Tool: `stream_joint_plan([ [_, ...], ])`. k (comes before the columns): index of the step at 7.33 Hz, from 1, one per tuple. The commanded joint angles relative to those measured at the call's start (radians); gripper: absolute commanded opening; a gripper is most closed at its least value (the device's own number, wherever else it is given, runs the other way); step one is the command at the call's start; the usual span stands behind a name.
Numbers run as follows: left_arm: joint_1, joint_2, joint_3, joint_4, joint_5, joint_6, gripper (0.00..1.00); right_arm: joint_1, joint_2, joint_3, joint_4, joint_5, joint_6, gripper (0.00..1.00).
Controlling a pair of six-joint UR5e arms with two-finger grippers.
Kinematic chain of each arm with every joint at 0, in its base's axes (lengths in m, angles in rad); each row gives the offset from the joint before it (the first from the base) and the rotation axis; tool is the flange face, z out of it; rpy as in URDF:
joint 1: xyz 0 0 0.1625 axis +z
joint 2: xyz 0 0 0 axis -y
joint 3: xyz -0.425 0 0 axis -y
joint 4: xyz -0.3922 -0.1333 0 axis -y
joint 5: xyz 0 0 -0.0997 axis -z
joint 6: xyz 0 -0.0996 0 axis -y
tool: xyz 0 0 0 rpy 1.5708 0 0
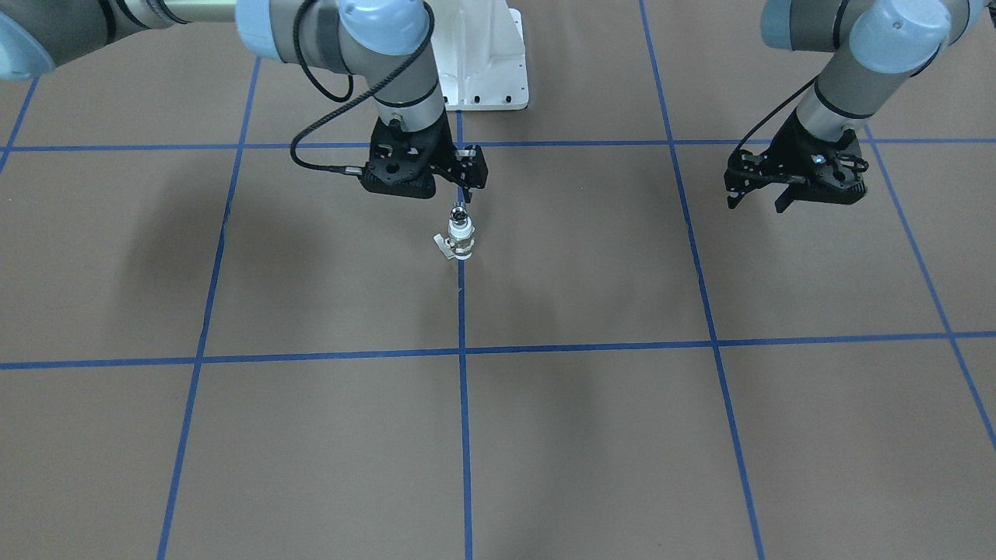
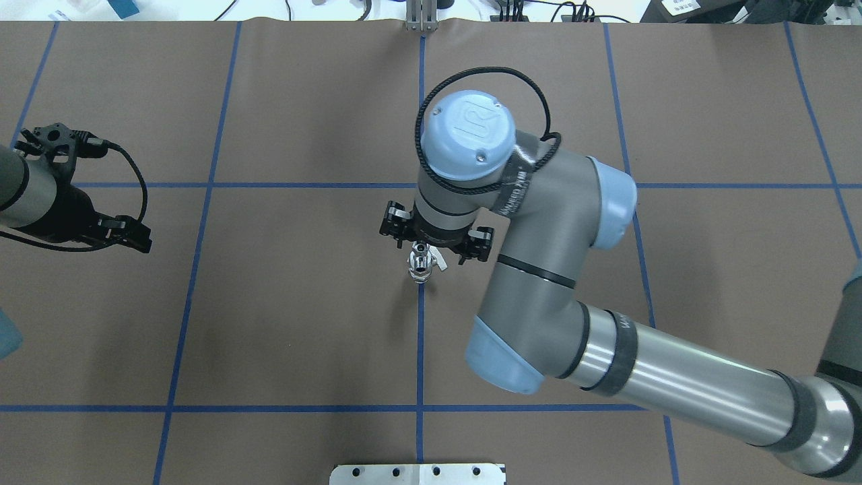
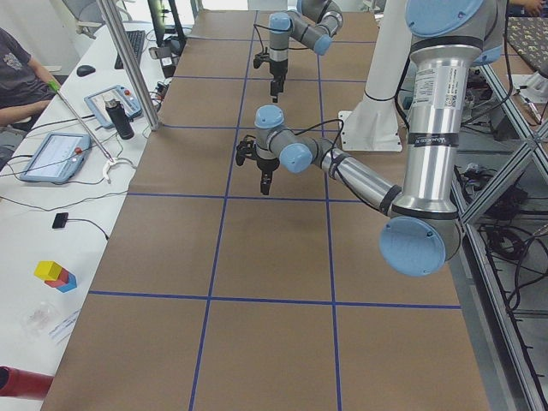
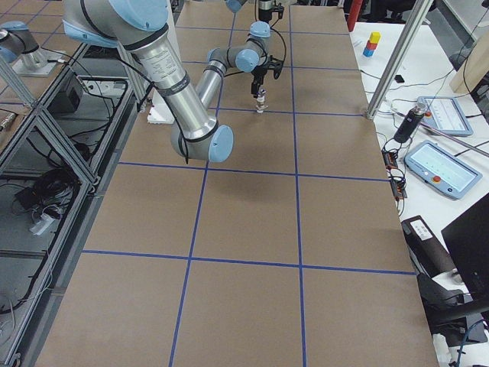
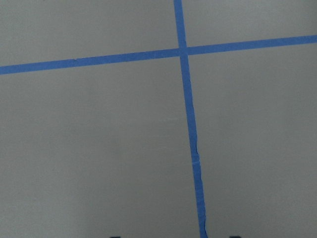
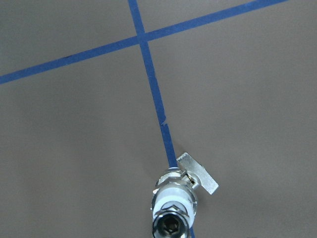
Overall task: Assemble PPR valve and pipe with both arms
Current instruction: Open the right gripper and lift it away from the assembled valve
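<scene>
Exterior front-facing: valve stands upright on the blue tape line, left of frame centre, hollow silvery end up.
Right gripper: just above the valve, seemingly not touching; finger spread cannot be told.
Left gripper: upper right, fingers apart.

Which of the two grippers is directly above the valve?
The right gripper; it hangs over the upright PPR valve. The left gripper is far to the side, open and empty.

even overhead light, soft arm shadows on table, wrist views perhaps slightly soft
</scene>
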Motion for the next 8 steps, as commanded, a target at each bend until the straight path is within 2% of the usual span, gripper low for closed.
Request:
stream_joint_plan([
  [1, -0.054, 0.025, -0.001, -0.007, -0.077, 0.022, 0.79, 0.053, -0.211, 0.176, 0.011, 0.007, -0.091, 0.99],
  [2, -0.092, 0.031, 0.002, -0.005, -0.082, 0.104, 0.79, 0.085, -0.347, 0.249, 0.014, 0.009, -0.217, 0.99],
  [3, -0.135, 0.071, 0.005, -0.005, -0.084, 0.188, 0.79, 0.147, -0.448, 0.282, 0.035, 0.021, -0.314, 0.99],
  [4, -0.195, 0.103, 0.013, -0.002, -0.12, 0.286, 0.79, 0.21, -0.54, 0.288, 0.087, 0.054, -0.383, 0.99],
  [5, -0.27, 0.146, 0.034, -0.004, -0.184, 0.398, 0.79, 0.304, -0.655, 0.278, 0.179, 0.126, -0.496, 0.99],
  [7, -0.416, 0.181, 0.117, -0.005, -0.252, 0.625, 0.83, 0.573, -0.809, 0.157, 0.288, 0.342, -0.869, 0.99],
  [8, -0.482, 0.201, 0.154, -0.005, -0.289, 0.731, 0.99, 0.696, -0.843, 0.088, 0.29, 0.399, -1.06, 0.99],
])
